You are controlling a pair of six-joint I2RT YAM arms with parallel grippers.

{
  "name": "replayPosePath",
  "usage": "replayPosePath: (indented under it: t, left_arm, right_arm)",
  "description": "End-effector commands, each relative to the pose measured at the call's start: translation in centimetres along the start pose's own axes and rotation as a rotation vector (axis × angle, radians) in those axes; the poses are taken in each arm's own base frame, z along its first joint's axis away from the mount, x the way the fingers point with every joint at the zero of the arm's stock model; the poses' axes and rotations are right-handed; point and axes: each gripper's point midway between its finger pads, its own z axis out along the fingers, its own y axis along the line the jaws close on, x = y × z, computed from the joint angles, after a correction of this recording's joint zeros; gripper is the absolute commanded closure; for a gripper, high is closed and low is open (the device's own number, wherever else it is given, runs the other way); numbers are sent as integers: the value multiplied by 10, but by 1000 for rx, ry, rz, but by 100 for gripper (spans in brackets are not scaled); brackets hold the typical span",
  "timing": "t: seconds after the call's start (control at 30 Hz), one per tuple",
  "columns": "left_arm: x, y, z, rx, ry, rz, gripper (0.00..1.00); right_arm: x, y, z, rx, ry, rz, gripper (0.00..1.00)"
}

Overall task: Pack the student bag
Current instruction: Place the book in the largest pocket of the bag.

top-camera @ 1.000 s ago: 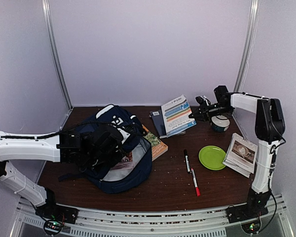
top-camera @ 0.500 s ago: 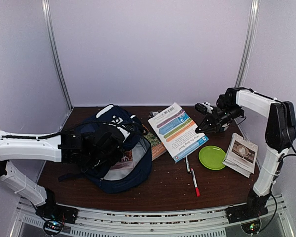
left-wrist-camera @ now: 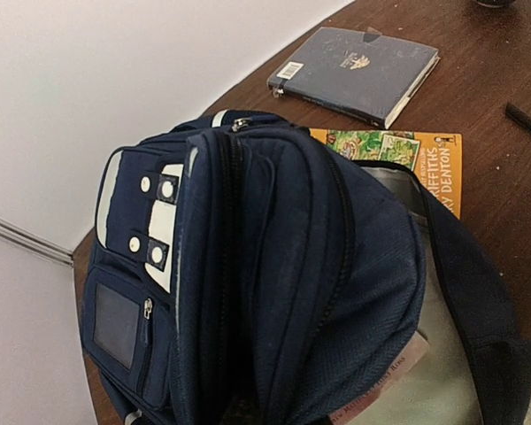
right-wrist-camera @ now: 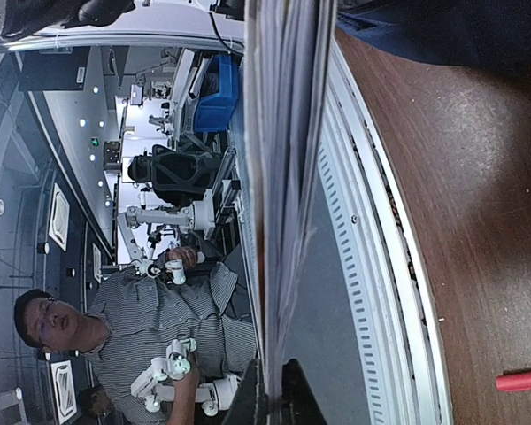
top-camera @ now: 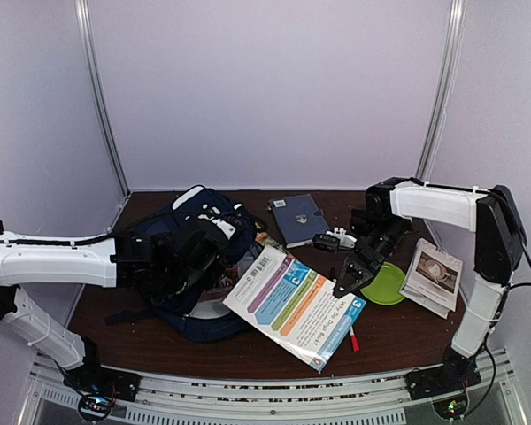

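The student bag (top-camera: 205,209), navy with a white patch, lies at the left of the table with its mouth towards the middle. It fills the left wrist view (left-wrist-camera: 274,266). My left gripper (top-camera: 191,257) is shut on the bag's upper fabric and holds the opening up; its fingers are hidden in the wrist view. A book with a reddish spine (left-wrist-camera: 385,390) lies inside. My right gripper (top-camera: 348,279) is shut on the edge of a white booklet with coloured stripes (top-camera: 292,305), held above the table just right of the bag's mouth. In the right wrist view the booklet (right-wrist-camera: 283,133) is edge-on between the fingers (right-wrist-camera: 279,403).
An orange book (left-wrist-camera: 398,150) lies at the bag's mouth. A dark notebook (top-camera: 298,219) lies behind it. A green plate (top-camera: 388,285) and a magazine (top-camera: 432,276) lie at the right. A red marker (top-camera: 353,341) and a black marker (left-wrist-camera: 527,124) lie on the brown table (top-camera: 398,341).
My right gripper has carried the booklet from the back middle forward and left, close to the bag's mouth, uncovering the dark notebook. The left arm has hardly moved.
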Motion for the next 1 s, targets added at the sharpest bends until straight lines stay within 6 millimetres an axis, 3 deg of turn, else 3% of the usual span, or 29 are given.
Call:
replayPosePath:
  t: [0.0, 0.37, 0.63, 0.83, 0.97]
  left_arm:
    - [-51, 20, -18, -7, -159, -190, 100]
    - [-52, 17, -32, 83, -208, -235, 100]
    - [-60, 3, -38, 127, -225, -211, 100]
    - [-60, 3, -45, 134, -219, -206, 100]
    - [-59, 8, -47, 116, -211, -211, 100]
  right_arm:
    - [-20, 4, 12, -68, 5, 2, 100]
    - [-71, -24, 34, -104, 45, 113, 100]
    - [-104, -28, 51, -165, 39, 128, 100]
    - [-114, -46, 61, -197, 41, 189, 100]
    - [-104, -45, 75, -213, 63, 219, 100]
